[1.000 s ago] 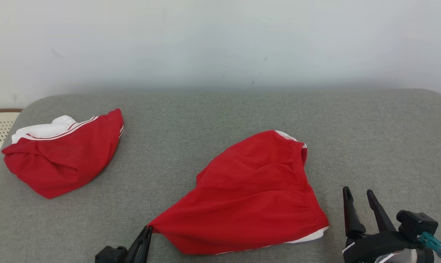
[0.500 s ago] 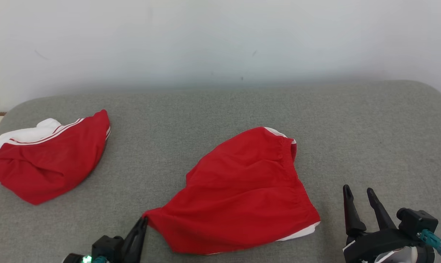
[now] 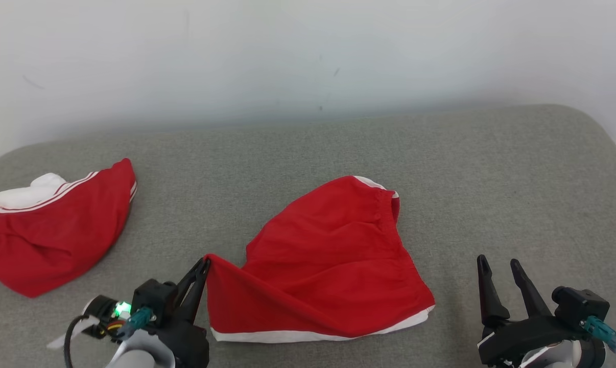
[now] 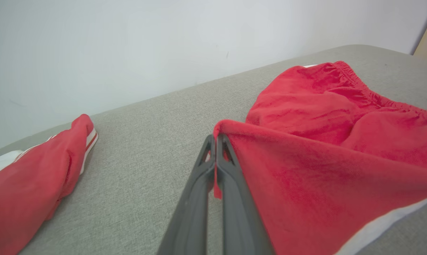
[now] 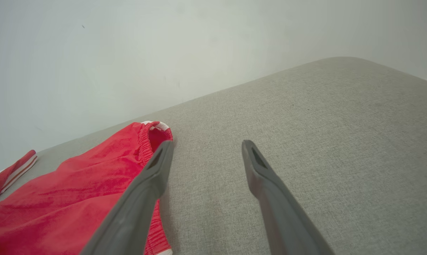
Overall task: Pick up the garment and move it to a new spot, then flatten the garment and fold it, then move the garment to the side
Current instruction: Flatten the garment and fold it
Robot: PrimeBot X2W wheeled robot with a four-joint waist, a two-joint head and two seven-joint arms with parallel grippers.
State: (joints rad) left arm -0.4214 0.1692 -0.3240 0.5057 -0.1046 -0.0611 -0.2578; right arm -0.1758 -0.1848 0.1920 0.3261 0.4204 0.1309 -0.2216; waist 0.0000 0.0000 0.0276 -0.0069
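The garment (image 3: 328,266) is a pair of red shorts with white trim, lying mid-surface on the grey cushion (image 3: 313,153). My left gripper (image 3: 204,263) is shut on its near left corner, which is lifted and folded toward the middle. In the left wrist view the shut fingers (image 4: 213,156) pinch the red cloth (image 4: 326,148) at their tips. My right gripper (image 3: 497,263) stands open to the right of the garment, apart from it. In the right wrist view the open fingers (image 5: 153,177) frame bare cushion, with the shorts' waistband (image 5: 149,141) to their left.
A second red and white garment (image 3: 47,225) lies bunched at the cushion's left edge, also seen as red cloth (image 4: 29,177) in the left wrist view. A pale wall (image 3: 308,56) rises behind the cushion. Bare grey fabric spreads at right and back.
The camera has shifted, so everything sits further left. My left gripper has risen and carried the pinched corner up and inward, exposing the white hem along the near edge. The right gripper has moved slightly further right of the garment.
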